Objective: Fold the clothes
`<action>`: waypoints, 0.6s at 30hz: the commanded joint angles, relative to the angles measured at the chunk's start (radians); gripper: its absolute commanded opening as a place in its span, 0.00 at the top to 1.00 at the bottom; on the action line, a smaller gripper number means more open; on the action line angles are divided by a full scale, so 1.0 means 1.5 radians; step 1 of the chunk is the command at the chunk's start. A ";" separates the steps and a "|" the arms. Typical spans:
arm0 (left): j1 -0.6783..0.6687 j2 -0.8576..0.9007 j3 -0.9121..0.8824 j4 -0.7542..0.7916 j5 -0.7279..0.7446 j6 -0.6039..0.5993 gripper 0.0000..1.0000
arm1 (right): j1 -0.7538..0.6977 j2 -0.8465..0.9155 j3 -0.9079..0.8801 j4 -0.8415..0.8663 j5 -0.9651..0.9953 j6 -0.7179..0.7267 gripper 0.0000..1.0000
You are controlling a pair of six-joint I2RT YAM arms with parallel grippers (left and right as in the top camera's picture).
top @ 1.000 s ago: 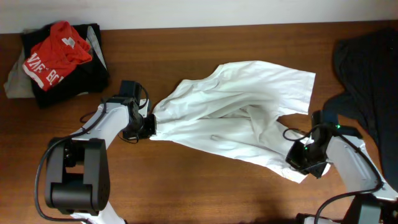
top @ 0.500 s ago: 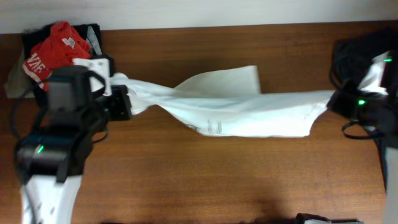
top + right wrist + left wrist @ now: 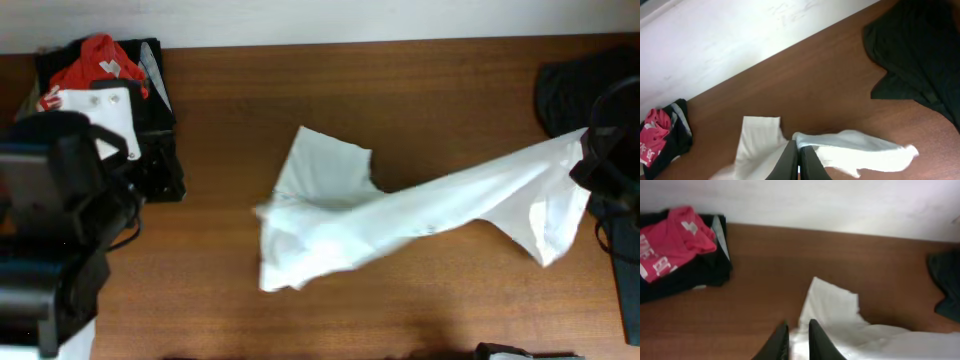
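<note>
The white shirt (image 3: 400,215) lies slack across the desk (image 3: 300,100), with its right end raised. The right fingers (image 3: 792,161) are pressed together, pinching its edge. The left fingers (image 3: 819,341), slightly parted, seem to hold nothing. The left should grip a free corner so the shirt can be spread flat before folding. White lettering on the red garment (image 3: 95,55) is too blurred to read.
</note>
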 commanded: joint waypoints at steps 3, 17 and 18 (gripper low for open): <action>-0.001 0.105 0.007 -0.075 0.029 0.010 0.83 | -0.003 0.043 0.009 -0.008 0.013 -0.008 0.96; -0.193 0.431 -0.062 -0.140 0.167 0.012 0.25 | -0.003 0.160 0.009 -0.011 0.087 -0.010 0.96; -0.197 0.438 -0.090 -0.121 0.185 0.012 0.25 | -0.003 0.162 0.009 -0.010 0.087 -0.010 0.96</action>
